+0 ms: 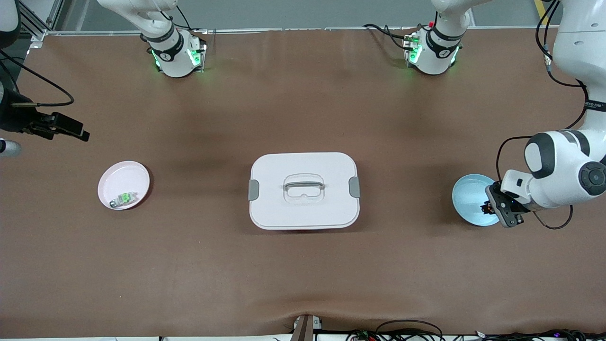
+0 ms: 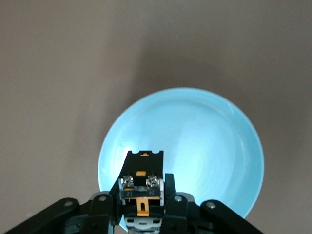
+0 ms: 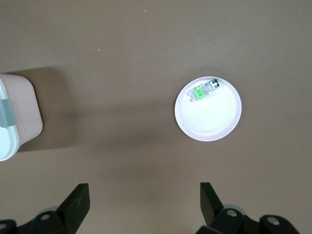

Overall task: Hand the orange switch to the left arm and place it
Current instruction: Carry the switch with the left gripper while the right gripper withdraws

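Brown matting covers the table [image 1: 303, 279], and on it we see the white box [image 1: 303, 190] at the middle, lid on, a grey clip at each end. Toward the left arm's end lies a pale blue plate [image 1: 468, 199]; toward the right arm's end lies a pink plate [image 1: 124, 183] holding a small green-and-grey component [image 1: 124, 198].

We find the orange switch [image 2: 142, 187] clamped between the fingers [image 2: 169, 195] of the left gripper [image 1: 492, 208], which hangs over the blue plate, above the rim toward the left arm's end of the table. In the left wrist view the switch is a black block with an orange patch and two small screws (its upper part juts out past the fingertips), and the plate fills the space under it.

At the other end, the right gripper [image 3: 141, 197] waits in the air with its fingers spread wide and nothing between them. Its wrist view shows us the pink plate [image 3: 208, 109] and a corner of the box [image 3: 14, 117] on the mat below.
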Available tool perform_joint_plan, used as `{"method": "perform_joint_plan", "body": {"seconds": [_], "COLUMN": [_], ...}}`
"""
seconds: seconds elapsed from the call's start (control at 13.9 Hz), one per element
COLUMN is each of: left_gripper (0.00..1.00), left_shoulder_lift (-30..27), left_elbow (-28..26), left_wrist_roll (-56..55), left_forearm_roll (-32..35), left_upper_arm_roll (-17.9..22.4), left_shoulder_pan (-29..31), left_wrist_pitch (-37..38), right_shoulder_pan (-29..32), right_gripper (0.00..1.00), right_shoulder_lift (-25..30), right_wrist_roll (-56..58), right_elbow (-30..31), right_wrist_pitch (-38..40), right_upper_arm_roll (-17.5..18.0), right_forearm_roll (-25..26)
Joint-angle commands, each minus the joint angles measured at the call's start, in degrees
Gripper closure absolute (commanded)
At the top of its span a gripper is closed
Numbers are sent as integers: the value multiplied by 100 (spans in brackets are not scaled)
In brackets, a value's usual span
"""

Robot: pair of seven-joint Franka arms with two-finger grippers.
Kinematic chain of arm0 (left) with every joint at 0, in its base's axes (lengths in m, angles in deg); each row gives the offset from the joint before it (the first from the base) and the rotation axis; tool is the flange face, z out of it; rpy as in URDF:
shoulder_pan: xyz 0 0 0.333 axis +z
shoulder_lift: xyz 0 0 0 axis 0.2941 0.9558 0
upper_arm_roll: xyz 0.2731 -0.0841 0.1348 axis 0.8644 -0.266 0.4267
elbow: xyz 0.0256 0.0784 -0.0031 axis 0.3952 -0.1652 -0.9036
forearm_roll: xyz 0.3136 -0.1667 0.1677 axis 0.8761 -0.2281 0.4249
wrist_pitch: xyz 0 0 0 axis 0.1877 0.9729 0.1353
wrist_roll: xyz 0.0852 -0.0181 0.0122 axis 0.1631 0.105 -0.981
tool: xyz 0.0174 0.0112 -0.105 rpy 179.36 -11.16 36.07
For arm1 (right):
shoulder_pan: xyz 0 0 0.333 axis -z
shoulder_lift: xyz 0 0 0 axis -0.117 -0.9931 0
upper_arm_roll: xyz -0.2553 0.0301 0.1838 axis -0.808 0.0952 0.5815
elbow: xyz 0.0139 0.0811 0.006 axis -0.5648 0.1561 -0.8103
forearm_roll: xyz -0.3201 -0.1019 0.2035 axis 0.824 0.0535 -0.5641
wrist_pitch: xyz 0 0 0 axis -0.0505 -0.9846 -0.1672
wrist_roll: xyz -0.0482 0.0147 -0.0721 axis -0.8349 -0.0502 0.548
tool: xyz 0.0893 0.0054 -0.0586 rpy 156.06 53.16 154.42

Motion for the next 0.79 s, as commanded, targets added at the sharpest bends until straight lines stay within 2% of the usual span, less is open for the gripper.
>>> {"method": "perform_joint_plan", "body": {"seconds": [0.0,0.29,0.72], "left_gripper": [100,100,100], "left_shoulder_lift": [69,60,60], "left_elbow": [-159,-448,-739], "left_wrist_roll": [768,1192,1228], "left_forearm_roll": [109,274,618], "left_upper_arm_roll": [-55,-55,-55], "left_shoulder_pan": [58,58,67], "left_wrist_pitch": [-295,-575,-796], "right_shoulder_pan": [104,112,314], "right_gripper": [0,0,0], "right_shoulder_lift": [44,44,44], "right_wrist_roll": [-10,7,51], "right_elbow": [-325,-449,-590], "right_wrist_pitch": [51,60,69], "right_upper_arm_roll": [113,104,113], "right_forearm_roll": [134,195,301]}}
